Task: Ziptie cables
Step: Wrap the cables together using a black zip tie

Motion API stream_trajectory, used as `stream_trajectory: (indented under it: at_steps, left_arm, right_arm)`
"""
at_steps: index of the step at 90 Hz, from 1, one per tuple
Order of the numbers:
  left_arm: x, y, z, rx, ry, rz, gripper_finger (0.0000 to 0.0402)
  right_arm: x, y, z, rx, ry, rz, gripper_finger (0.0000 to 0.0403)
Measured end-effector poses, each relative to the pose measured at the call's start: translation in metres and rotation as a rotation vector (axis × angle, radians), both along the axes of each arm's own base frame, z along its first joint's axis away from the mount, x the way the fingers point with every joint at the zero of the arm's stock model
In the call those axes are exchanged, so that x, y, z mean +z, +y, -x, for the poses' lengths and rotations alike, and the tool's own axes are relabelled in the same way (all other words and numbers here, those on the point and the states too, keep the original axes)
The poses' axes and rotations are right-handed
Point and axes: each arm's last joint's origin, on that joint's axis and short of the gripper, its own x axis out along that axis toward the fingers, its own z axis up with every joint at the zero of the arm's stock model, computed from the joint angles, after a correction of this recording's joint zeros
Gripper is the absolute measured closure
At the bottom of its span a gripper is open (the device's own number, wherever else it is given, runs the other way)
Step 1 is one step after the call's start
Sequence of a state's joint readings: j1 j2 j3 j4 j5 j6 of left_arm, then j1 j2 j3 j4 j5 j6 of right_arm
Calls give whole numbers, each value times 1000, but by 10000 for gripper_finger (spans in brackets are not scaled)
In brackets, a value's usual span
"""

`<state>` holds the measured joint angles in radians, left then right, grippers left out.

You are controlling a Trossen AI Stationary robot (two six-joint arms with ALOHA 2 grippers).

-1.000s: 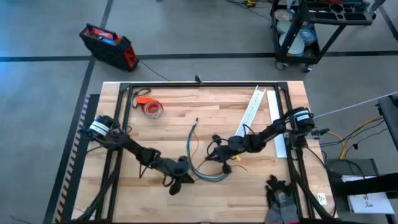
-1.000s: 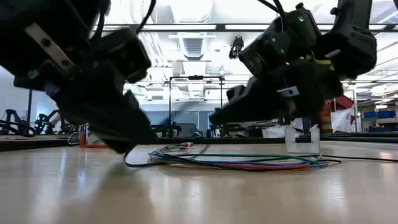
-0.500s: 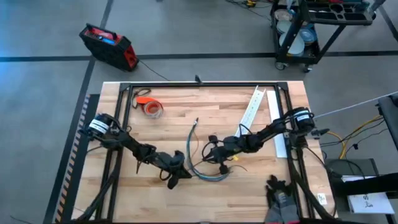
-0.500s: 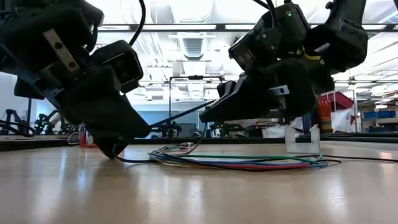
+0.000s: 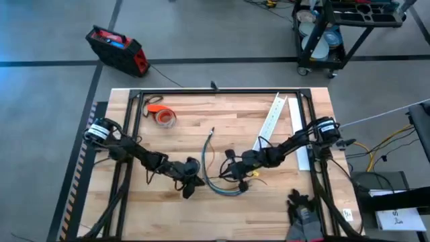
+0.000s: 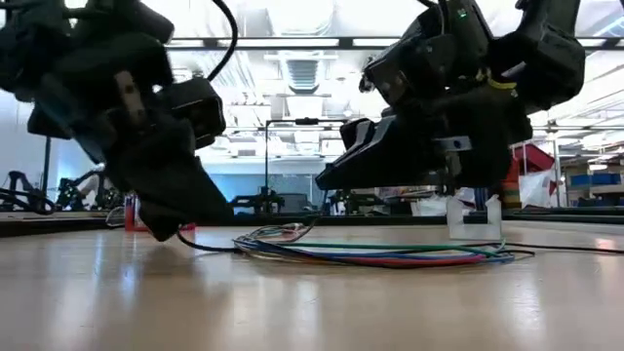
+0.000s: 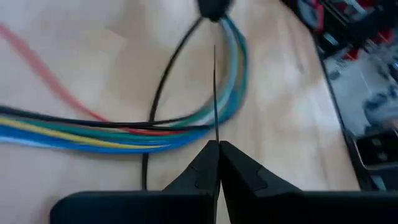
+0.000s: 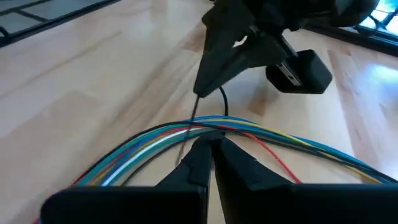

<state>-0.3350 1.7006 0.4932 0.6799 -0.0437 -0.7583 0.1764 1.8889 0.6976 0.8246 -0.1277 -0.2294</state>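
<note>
Workshop floor of grey concrete surrounds a wooden counter (image 5: 175, 144) framed by black rails; a red case (image 5: 117, 50) lies on the floor beyond it and a wheeled cart (image 5: 339, 27) stands at the far right. On the counter, a long white slotted channel (image 5: 272, 121) lies diagonally near the far right corner, and an orange tape roll (image 5: 164, 117) sits near the far left.

The left arm reaches in from the counter's left edge; the left tool (image 5: 189, 187) is low over the wood, just beside the near end of the cables (image 5: 218, 185). In the left wrist view its fingers (image 7: 200, 167) are pressed together on the ziptie (image 7: 215, 93), which runs straight out across the wire bundle.

The right arm reaches in from the right edge; the right tool (image 5: 232, 171) sits over the cables' bend. In the right wrist view its fingers (image 8: 198, 155) are closed tip to tip directly above the bundle; whether they pinch the thin strip cannot be told.

The cables lie flat on the counter between the two tools, one green strand curving toward the far side.
</note>
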Motion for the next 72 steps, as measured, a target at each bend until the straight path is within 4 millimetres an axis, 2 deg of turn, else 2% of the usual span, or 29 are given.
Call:
stream_trajectory:
  at_steps: [33, 52, 72]
  left_arm:
    - [3, 0, -1, -30, -20, 0, 401]
    - [2, -5, -2, -115, -2, -115, 401]
    - [3, -12, -13, -187, 81, -236, 401]
  right_arm:
    - [-4, -1, 0, -24, 13, 10, 403]
    - [-3, -1, 0, -24, 9, 9, 403]
    - [-7, -1, 0, -26, 25, 8, 403]
